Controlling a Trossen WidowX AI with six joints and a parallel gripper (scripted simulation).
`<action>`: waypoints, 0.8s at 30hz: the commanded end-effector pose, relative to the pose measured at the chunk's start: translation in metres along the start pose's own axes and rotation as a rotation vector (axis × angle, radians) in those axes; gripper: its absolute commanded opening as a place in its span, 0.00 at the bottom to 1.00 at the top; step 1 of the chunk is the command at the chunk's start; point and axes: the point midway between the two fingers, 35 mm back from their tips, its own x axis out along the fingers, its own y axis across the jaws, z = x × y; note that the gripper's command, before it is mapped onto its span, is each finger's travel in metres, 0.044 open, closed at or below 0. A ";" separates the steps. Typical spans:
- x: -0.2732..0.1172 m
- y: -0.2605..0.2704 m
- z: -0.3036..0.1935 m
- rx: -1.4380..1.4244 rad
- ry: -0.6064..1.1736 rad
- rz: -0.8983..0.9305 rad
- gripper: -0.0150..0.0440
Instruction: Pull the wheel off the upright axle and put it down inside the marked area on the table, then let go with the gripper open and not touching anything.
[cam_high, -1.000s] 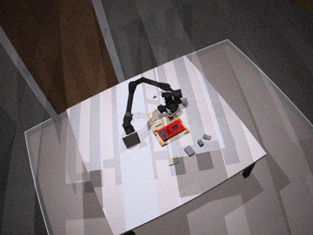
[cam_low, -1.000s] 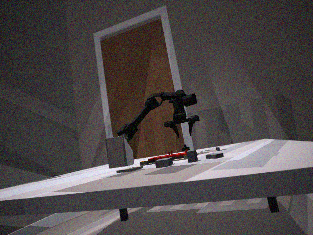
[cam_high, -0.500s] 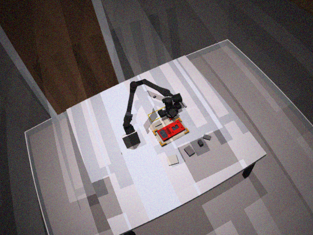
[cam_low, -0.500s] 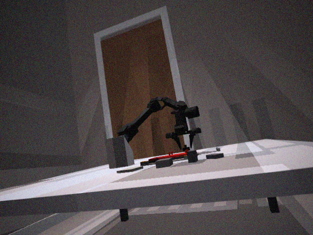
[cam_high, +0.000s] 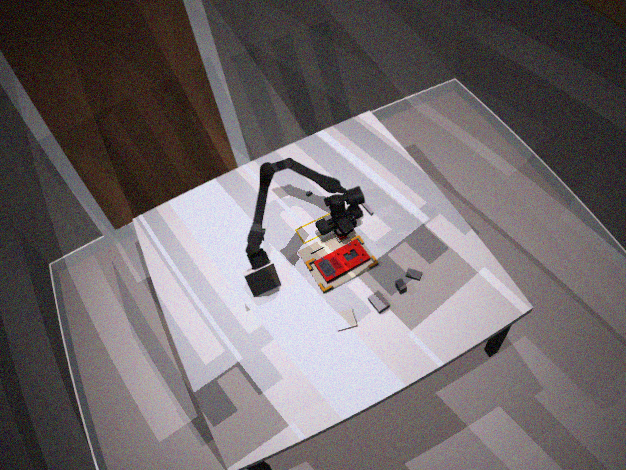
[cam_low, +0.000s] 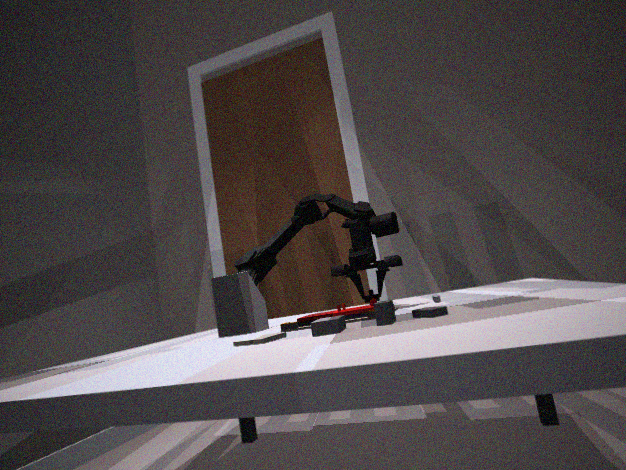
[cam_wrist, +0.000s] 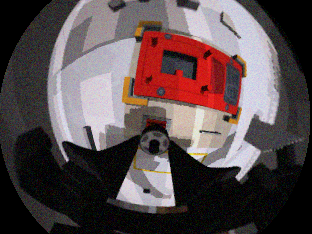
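My gripper (cam_wrist: 154, 140) (cam_low: 372, 297) points down, its two fingertips closed around the sides of the wheel. The wheel (cam_wrist: 154, 137) is small, dark-rimmed and grey-spoked. It is low over a small red base (cam_wrist: 156, 122) beside the large red panel, and the dark upright axle (cam_wrist: 155, 145) shows at its hub. Whether the wheel has risen on the axle cannot be told. In the top view the arm hides the wheel. The marked area is a thin yellow outline (cam_high: 309, 224) (cam_wrist: 152, 171) on the table, close beside the board and partly hidden by the gripper.
A red panel (cam_high: 334, 262) (cam_low: 328, 314) (cam_wrist: 151, 65) with dark insets and short pegs lies on a pale board (cam_high: 309, 250), between orange corner brackets (cam_wrist: 128, 90). Grey blocks (cam_high: 378, 302) (cam_low: 328, 325) lie beyond it. A thin dark bar (cam_wrist: 90, 137) lies on the gripper's other side.
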 end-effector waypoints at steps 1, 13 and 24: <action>-0.001 0.000 0.000 -0.002 0.000 0.000 0.25; -0.005 0.000 0.000 -0.001 0.000 0.001 0.25; -0.009 0.000 0.000 -0.001 0.000 0.002 0.25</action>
